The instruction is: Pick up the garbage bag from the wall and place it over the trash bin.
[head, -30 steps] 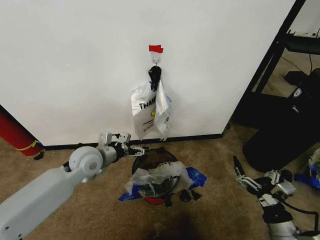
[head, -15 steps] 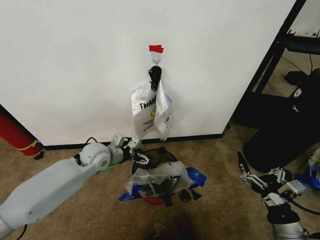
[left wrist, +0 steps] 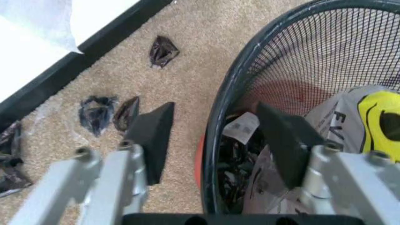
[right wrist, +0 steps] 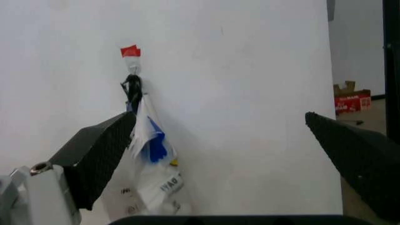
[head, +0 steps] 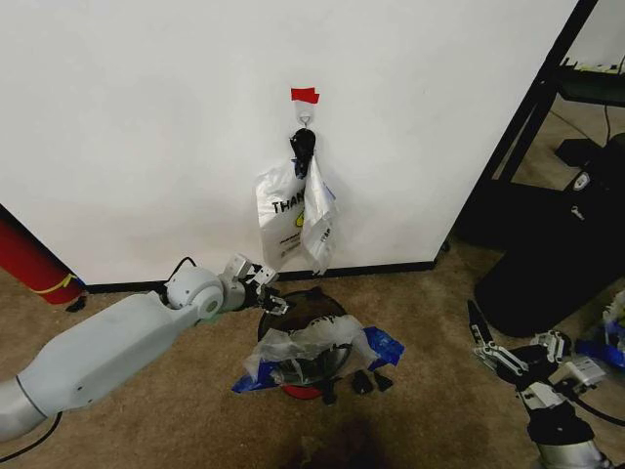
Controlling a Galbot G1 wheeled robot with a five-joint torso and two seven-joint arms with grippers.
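Left gripper [head: 271,299] low at far rim of trash bin [head: 337,305], jaws apart, one pad outside rim, one inside, holding nothing. Garbage bag [head: 318,223] hangs from hook on wall [head: 146,117], white and lettered; long axis vertical. You find bag above and slightly right of left gripper: you go up, not sideways. Left arm far nearer. Right gripper [head: 508,360] parked low at right, fingers spread, empty.
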